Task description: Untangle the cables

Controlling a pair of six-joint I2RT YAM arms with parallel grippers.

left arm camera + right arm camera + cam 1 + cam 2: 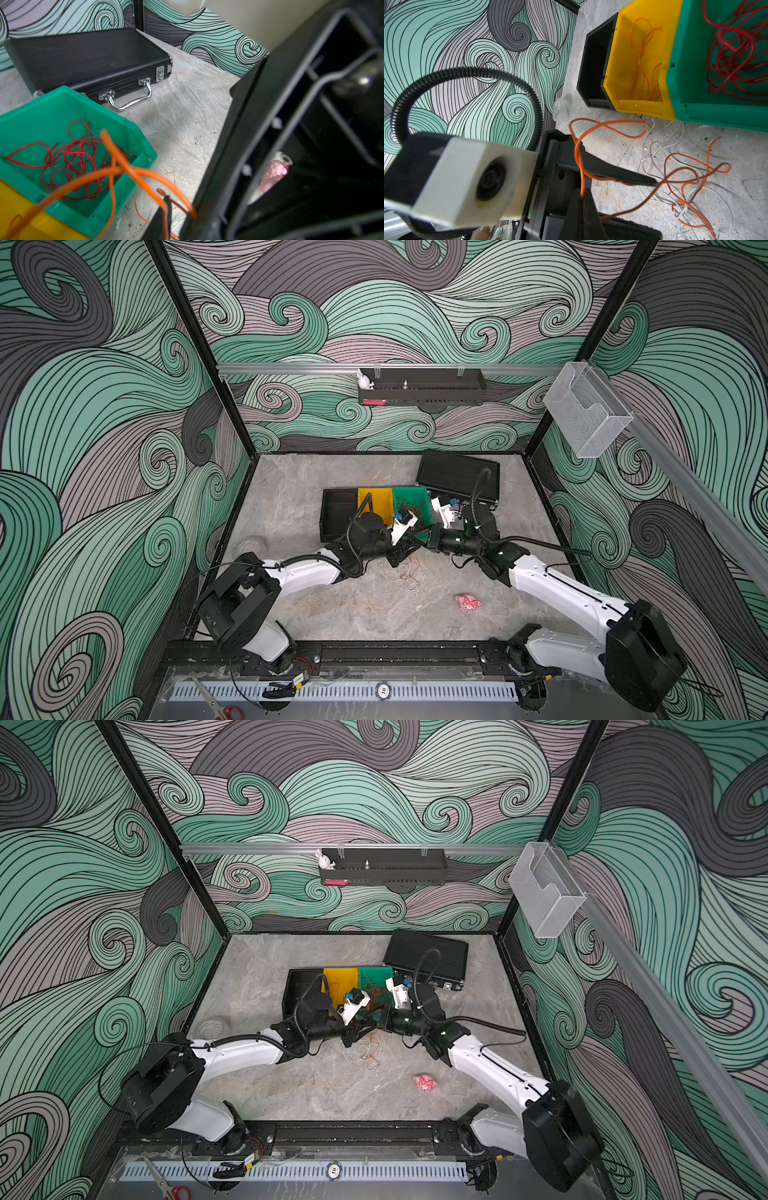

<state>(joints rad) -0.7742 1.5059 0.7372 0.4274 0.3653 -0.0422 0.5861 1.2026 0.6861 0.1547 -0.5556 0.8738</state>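
There are three open bins: one black bin point(331, 512), one yellow bin point(372, 494) and one green bin point(409, 492). There is also one black case point(457, 477), one pink plush toy point(468, 602), one tape roll point(250, 547), one pair of scissors point(226, 709) and one poker chip point(383, 688). The cables come in three colours: red cables point(70, 158), orange cables point(685, 166) and white cables point(654, 143). Their strands are too tangled to count.

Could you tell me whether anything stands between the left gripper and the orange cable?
Nothing visible does: the left gripper is right at the orange cable; the white cable tangles with it only further along the strand.
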